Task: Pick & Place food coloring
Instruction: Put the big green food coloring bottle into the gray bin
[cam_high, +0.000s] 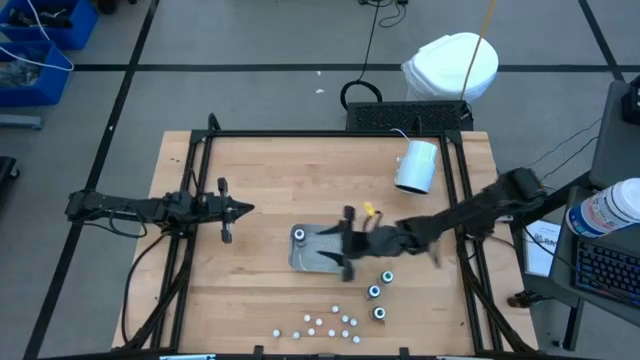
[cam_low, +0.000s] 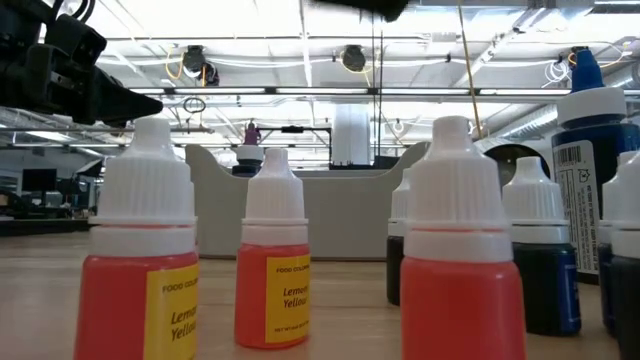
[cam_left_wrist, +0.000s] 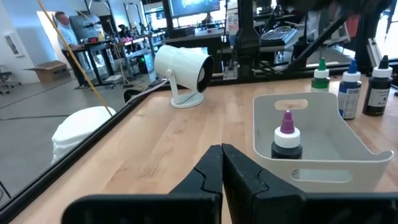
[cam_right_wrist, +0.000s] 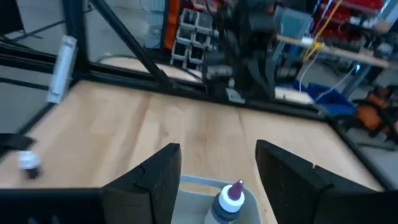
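Note:
A purple-tipped food coloring bottle stands upright on its base in the grey tray at mid-table. Three more dark food coloring bottles stand on the wood, right of the tray and nearer the front edge; the left wrist view shows them with green, blue and black caps. My right gripper hovers open above the tray, its fingers high up and to the right of the purple-tipped bottle. My left gripper waits shut at the table's left, pointing level toward the tray.
A white cylindrical device stands at the far right of the table. Several small white-capped bottles are scattered along the front edge and fill the low view. Black frame rails border the table's sides and far edge.

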